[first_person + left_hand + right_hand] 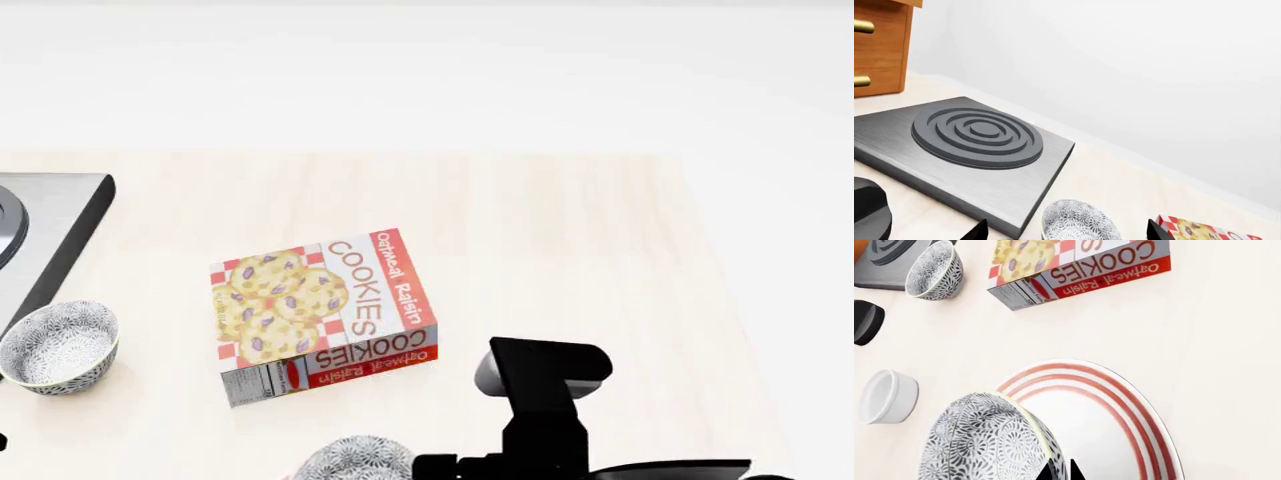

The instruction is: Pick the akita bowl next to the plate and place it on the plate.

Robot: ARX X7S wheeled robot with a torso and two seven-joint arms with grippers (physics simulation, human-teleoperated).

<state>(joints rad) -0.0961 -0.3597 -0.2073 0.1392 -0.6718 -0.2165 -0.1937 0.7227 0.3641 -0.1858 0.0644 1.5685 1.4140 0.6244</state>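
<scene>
1. Far left in the head view, a grey stovetop [47, 215] sits at the counter's edge. Just in front of it stands a second speckled bowl [58, 346], a look-alike of the task's bowl.
2. The left gripper [1067, 232] shows only two dark fingertips in its wrist view, spread wide, with that look-alike bowl between and beyond them. It holds nothing.
3. A cookie box [324, 313] lies flat mid-counter.
4. The right wrist view shows the akita bowl [984, 440] directly at the right gripper [1060, 471], whose dark fingertips [1052, 472] are pinched narrowly on its rim. The bowl overlaps the plate [1121, 415]; whether it rests on it cannot be told.
5. A plain white ramekin [887, 396] stands beside the plate.
</scene>
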